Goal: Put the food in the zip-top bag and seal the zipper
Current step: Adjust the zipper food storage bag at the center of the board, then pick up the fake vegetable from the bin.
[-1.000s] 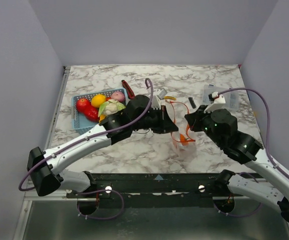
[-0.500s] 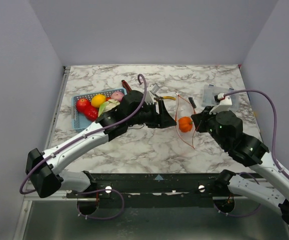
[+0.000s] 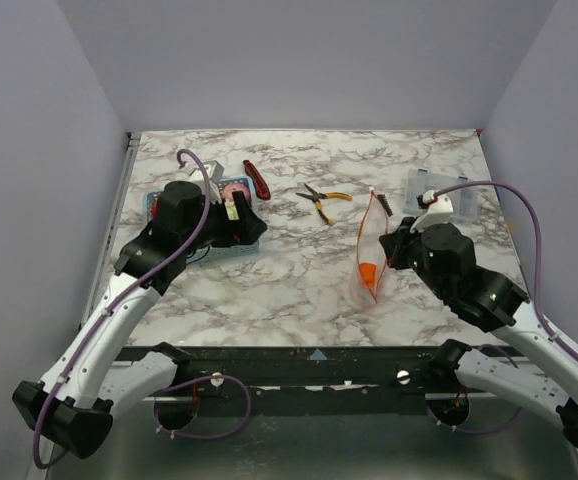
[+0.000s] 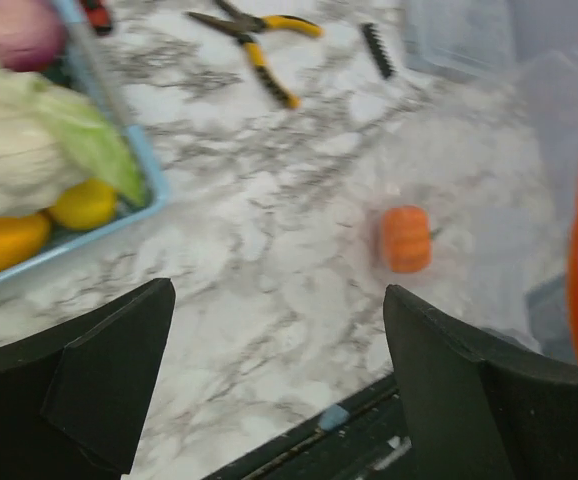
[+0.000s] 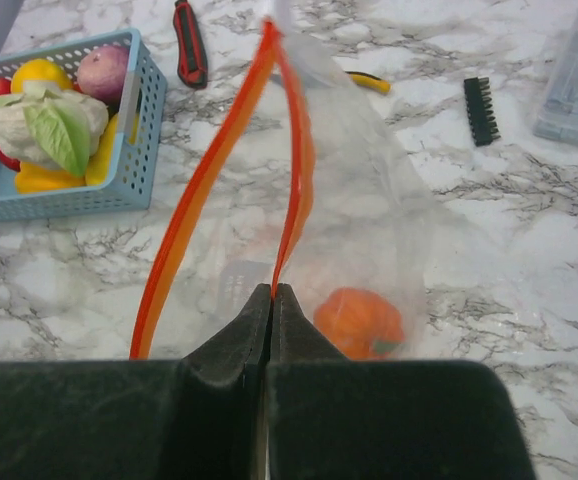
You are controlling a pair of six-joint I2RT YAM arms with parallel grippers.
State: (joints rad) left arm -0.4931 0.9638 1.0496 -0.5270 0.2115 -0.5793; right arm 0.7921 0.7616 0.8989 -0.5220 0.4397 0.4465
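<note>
On the marble table, seen from above, the left gripper (image 3: 241,225) is hovering at the right edge of the blue basket (image 3: 152,203), where most of the food (image 3: 234,188) is lying. The right gripper (image 3: 393,246) is holding up the zip-top bag (image 3: 373,235) well to the right, with one orange piece (image 3: 369,272) sitting in the bag's bottom. Pliers (image 3: 324,197) and a knife (image 3: 257,178) are lying between the two. In the left wrist view, the jaws are standing wide with nothing between them. The cauliflower (image 4: 19,150) and basket are lying up and to their left, the bag and its orange piece to their right. In the right wrist view, the jaws are pressing shut on one side of the bag's mouth, partway along the zipper (image 5: 209,190). Its two strips are parting only slightly, so the mouth is forming a narrow slit whose long axis is running past the gripper. The left arm is judged the nearer to the basket. The next piece will likely have to travel rightward and enter along that slit.
</note>
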